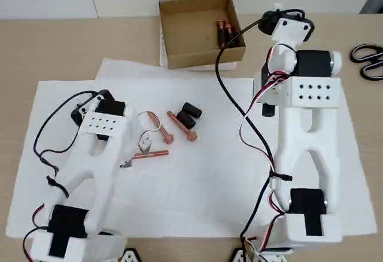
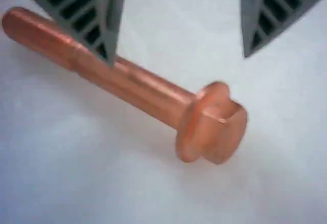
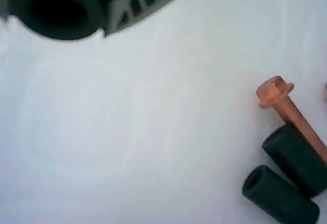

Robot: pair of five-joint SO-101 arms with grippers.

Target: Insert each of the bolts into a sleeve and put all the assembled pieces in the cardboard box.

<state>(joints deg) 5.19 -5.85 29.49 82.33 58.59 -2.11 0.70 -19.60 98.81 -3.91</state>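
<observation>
My left gripper (image 2: 179, 58) is open, one grey finger over the shank of a copper bolt (image 2: 153, 96) lying on the white sheet; that bolt (image 1: 149, 154) is near the left arm. Two more bolts (image 1: 182, 125) lie beside two black sleeves (image 1: 189, 115), which also appear as sleeves (image 3: 291, 175) with a bolt (image 3: 283, 104) in the right wrist view. My right gripper (image 1: 267, 105) is shut on a black sleeve (image 3: 56, 9), held above the sheet to the right of the loose parts. The cardboard box (image 1: 179, 49) at the back holds assembled pieces (image 1: 225, 32).
A white sheet (image 1: 197, 190) covers the middle of the wooden table. Scissors (image 1: 368, 58) lie at the far right edge. A black cable (image 1: 239, 112) runs from the box area down between the arms.
</observation>
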